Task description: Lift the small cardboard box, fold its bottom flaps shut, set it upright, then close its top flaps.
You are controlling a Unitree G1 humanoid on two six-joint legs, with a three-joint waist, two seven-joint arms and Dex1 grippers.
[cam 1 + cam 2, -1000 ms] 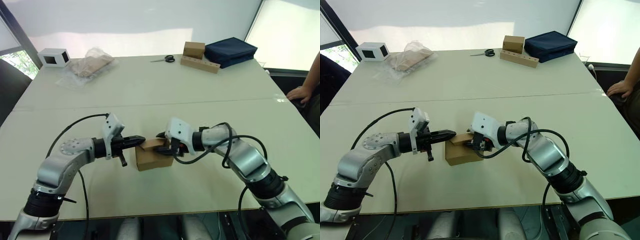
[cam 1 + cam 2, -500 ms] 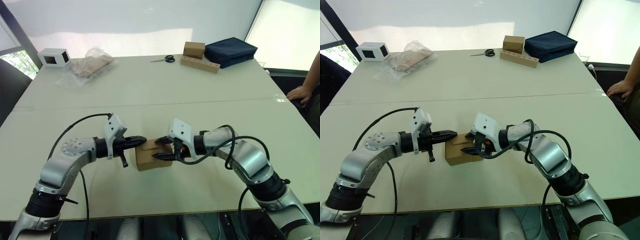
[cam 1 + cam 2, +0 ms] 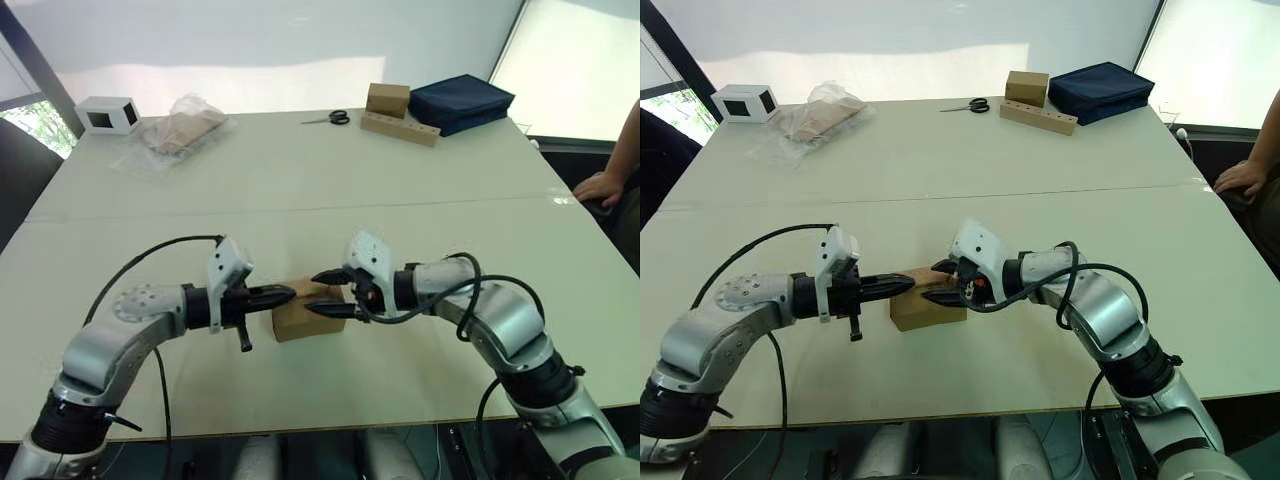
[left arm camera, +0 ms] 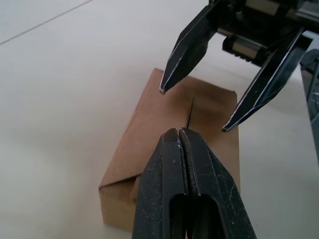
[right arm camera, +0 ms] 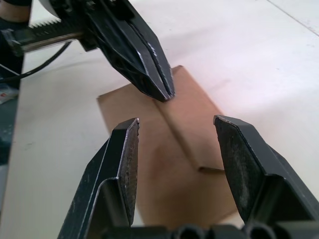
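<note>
The small cardboard box [image 3: 300,318] sits on the white table [image 3: 300,190] between my two arms, its top flaps lying flat with a seam down the middle [image 4: 142,137]. My left gripper [image 3: 289,293] is shut, and its tip [image 4: 179,132] rests at the seam on the box's top. From the opposite side, my right gripper [image 3: 313,294] stands open just over the box's top edge, one fingertip [image 4: 162,90] above and one [image 4: 225,129] lower. The right wrist view shows the box top [image 5: 172,169] between the open fingers, with the left gripper's tip [image 5: 167,94] pointing at it.
Along the far edge stand a white box with a dark window [image 3: 108,114], a clear plastic bag [image 3: 180,127], scissors [image 3: 330,118], a smaller brown box [image 3: 388,99] on a hole-punched strip [image 3: 402,129], and a navy bag [image 3: 460,100]. A person's hand [image 3: 600,186] rests at the right edge.
The right gripper has drawn back from the raised flap, slightly to the right. The flap now lies flat. The left gripper's shut tip has slid further onto the box top.
</note>
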